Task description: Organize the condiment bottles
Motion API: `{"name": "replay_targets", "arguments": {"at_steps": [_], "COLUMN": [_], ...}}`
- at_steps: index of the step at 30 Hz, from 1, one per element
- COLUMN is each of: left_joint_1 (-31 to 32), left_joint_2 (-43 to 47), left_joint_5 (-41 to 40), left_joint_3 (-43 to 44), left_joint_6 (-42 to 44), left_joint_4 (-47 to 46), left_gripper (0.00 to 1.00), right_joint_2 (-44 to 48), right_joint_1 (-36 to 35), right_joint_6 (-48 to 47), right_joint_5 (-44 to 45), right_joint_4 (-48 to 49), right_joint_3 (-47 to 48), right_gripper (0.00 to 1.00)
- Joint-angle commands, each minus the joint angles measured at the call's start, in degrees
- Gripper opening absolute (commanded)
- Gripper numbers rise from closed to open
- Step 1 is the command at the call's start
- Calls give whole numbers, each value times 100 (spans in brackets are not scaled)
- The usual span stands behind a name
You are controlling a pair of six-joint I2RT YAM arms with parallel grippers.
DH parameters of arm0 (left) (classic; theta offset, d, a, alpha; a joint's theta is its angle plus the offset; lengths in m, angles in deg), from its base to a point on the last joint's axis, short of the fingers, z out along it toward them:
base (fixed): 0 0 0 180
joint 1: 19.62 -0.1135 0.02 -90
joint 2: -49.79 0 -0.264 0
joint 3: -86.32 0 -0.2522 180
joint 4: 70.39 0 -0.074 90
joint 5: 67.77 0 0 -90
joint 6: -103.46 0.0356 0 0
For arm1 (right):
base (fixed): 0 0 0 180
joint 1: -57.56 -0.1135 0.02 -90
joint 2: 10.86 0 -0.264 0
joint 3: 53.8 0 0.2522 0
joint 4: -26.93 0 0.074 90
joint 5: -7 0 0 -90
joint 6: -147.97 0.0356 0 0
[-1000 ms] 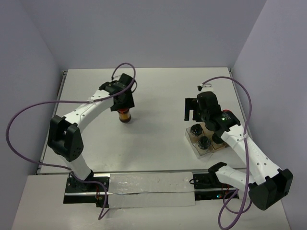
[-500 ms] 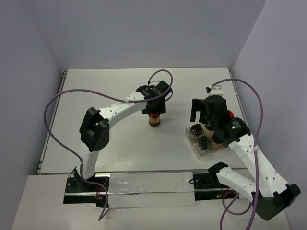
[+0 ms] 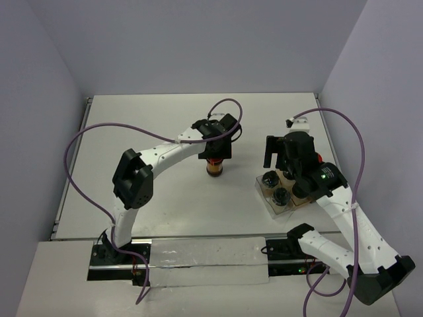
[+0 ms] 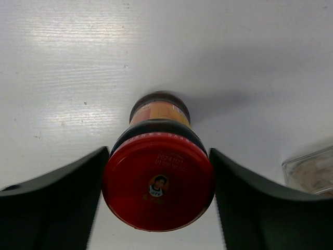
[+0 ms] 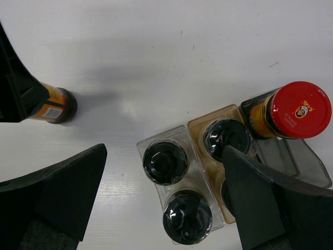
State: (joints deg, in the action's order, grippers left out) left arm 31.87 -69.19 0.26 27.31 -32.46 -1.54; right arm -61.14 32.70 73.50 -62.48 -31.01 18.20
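Currently red-capped jar (image 4: 158,190) upright, cap facing up.

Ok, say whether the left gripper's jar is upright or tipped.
Upright: the red-capped jar shows its cap straight up, base toward the table.

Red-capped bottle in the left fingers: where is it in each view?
Top external: red-capped bottle stands mid-table, left of the clear tray.
Left wrist: bottom centre, cap toward the camera, between the left fingers.
Right wrist: left edge, only its lower part showing.
Shared landmark: the clear tray, at the right edge in left wrist and lower centre in right wrist.
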Motion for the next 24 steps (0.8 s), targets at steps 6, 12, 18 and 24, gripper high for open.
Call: {"name": "replay_targets", "arguments": {"at_steps": [6,12,18,24], "left_joint_1": [72,-18,-924,-1702], "left_joint_2": [426,811,2122,3251], "left_joint_5": [-323,-499,-666,-1066], "left_joint_3": [739,1056,89,-987], "left_joint_6": [-53,18,72,-39], "left_joint_4": [203,499,367,509], "left_gripper": [99,100,99,99], "right_joint_2": [11,-60,-385,-1432], "right_joint_1": [27,25,-128,-1099], "right_joint_6": [-6,-6,-6,-6], "right_joint_5": [-88,-312,-758,-523], "right_joint_4": [78,120,248,398], "right_joint_3": [232,267,460,958], "right_gripper": [99,99,99,100]}}
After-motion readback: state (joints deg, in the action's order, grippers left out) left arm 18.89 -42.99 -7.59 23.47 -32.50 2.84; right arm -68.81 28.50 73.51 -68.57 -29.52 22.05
